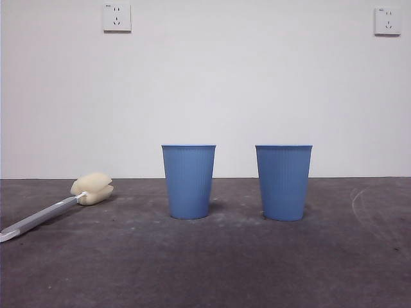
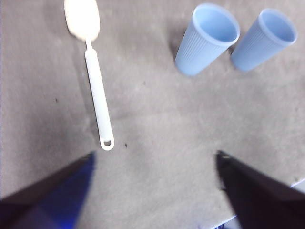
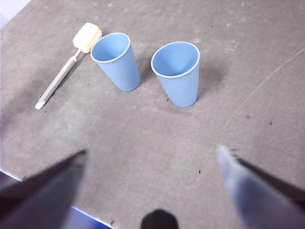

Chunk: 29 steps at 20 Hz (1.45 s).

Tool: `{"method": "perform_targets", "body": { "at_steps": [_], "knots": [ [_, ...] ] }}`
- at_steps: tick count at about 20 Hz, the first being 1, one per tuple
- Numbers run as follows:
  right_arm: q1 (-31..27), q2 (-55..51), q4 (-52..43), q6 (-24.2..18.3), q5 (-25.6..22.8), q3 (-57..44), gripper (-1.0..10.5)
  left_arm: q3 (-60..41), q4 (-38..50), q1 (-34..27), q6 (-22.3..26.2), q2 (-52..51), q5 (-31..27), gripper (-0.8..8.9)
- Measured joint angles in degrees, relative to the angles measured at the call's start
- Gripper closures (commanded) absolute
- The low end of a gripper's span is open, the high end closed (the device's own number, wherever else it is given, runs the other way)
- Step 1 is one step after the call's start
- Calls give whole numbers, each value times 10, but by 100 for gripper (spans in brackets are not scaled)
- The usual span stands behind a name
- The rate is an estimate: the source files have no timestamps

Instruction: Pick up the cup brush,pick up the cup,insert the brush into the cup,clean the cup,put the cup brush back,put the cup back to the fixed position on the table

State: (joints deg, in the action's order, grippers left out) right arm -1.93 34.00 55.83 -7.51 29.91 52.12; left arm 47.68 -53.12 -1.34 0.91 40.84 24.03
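Front view: the cup brush (image 1: 51, 209) is lying on the table (image 1: 205, 269), left of two upright blue cups (image 1: 189, 181) (image 1: 283, 182). Left wrist view: the left gripper (image 2: 155, 160) is hovering, fingers apart. Right wrist view: the right gripper (image 3: 152, 155) is hovering, fingers apart.

I am looking through the front view from low down, level across the table (image 1: 205, 269) toward a white wall, with the two cups (image 1: 188, 181) (image 1: 283, 182) standing near and large. My left wrist camera is hanging high over the table and looking down past the left gripper (image 2: 155, 160), whose jaws are spread wide. My right wrist camera is doing the same above the right gripper (image 3: 152, 155), also spread. All three views are sharing both cups and the cup brush (image 1: 58, 206).
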Motion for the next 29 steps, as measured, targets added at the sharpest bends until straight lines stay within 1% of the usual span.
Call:
{"method": "perform_targets", "body": {
  "at_steps": [2, 6, 9, 12, 15, 20, 29],
  "knots": [
    [0, 2, 1, 1, 1, 0, 376, 0, 14, 10, 10, 35, -14, 243],
    [0, 10, 1, 2, 1, 0, 379, 0, 64, 47, 17, 137, -85, 243],
    [0, 14, 1, 2, 1, 0, 379, 0, 118, 84, 21, 224, -137, 243],
    [0, 19, 1, 2, 1, 0, 379, 0, 173, 117, 21, 311, -177, 243],
    [0, 23, 2, 2, 1, 0, 379, 0, 217, 137, 17, 381, -222, 244],
    [0, 23, 3, 2, 1, 0, 380, 0, 255, 139, -1, 438, -239, 249],
    [0, 27, 2, 2, 1, 0, 380, 1, 274, 147, -31, 482, -241, 256]
  ]
}}
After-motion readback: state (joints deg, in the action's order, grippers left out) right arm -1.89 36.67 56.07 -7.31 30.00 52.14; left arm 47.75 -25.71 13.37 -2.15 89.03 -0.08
